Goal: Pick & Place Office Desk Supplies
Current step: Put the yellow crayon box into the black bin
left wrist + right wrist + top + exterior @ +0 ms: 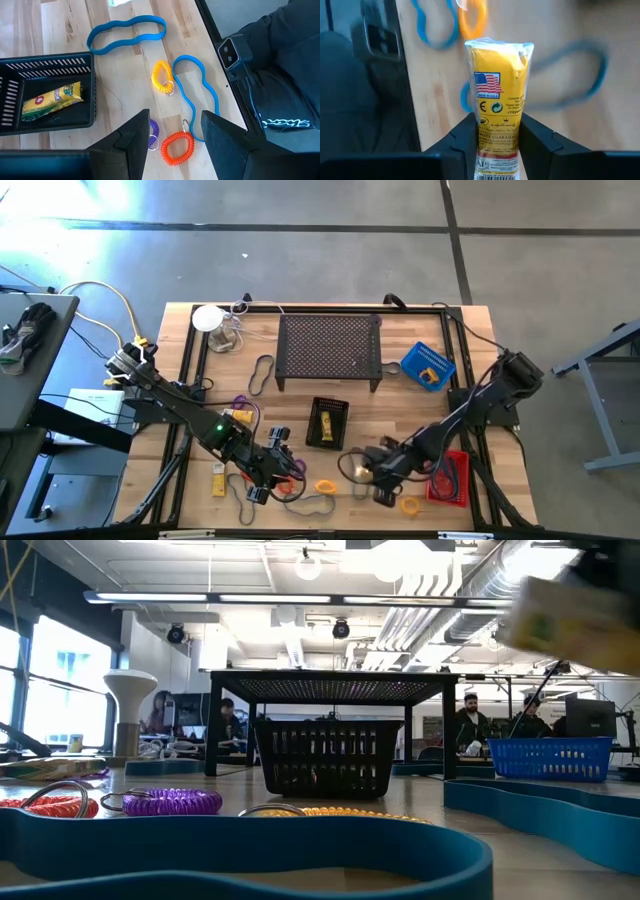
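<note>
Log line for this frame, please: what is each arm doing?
right pincer: shut on yellow packet, lifted | left pincer: open, over orange coil ring | black basket: one packet inside

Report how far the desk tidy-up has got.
Done: one yellow packet lies in the black basket, and items sit in the blue basket and red basket. In hand: the right gripper is shut on another yellow packet, lifted off the table. Left: the orange ring, yellow ring, purple ring and blue bands lie loose under the open left gripper.
</note>
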`<action>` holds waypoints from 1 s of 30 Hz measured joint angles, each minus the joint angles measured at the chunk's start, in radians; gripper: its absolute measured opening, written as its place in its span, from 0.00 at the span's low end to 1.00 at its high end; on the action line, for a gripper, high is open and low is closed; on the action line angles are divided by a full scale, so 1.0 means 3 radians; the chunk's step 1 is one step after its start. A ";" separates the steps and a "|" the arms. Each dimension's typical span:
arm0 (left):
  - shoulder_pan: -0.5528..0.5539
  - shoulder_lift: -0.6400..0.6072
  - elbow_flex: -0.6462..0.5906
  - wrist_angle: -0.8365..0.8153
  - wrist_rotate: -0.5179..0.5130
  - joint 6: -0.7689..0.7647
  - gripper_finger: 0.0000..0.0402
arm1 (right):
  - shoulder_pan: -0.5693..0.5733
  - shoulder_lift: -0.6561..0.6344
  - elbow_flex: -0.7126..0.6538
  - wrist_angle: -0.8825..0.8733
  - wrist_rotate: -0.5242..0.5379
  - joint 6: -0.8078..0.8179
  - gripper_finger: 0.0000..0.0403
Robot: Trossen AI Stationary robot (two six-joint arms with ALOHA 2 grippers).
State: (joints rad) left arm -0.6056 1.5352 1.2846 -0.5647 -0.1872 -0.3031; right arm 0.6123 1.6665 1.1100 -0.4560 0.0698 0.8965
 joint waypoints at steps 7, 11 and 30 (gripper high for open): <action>0.0000 0.0000 0.0000 0.0000 -0.0001 -0.0004 0.43 | -0.0338 -0.0001 0.0247 0.0465 0.0294 -0.1128 0.27; 0.0000 0.0000 0.0000 -0.0002 -0.0001 -0.0005 0.43 | -0.0529 0.0014 0.0254 0.0880 0.0447 -0.1556 0.27; -0.0139 0.0000 0.0000 -0.0014 -0.0001 -0.0022 0.43 | -0.0962 0.0551 0.0237 0.0930 0.1007 -0.1061 0.27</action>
State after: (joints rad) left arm -0.6472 1.5352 1.2846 -0.5690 -0.1875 -0.3096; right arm 0.3238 1.8317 1.1812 -0.1771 0.3719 0.5783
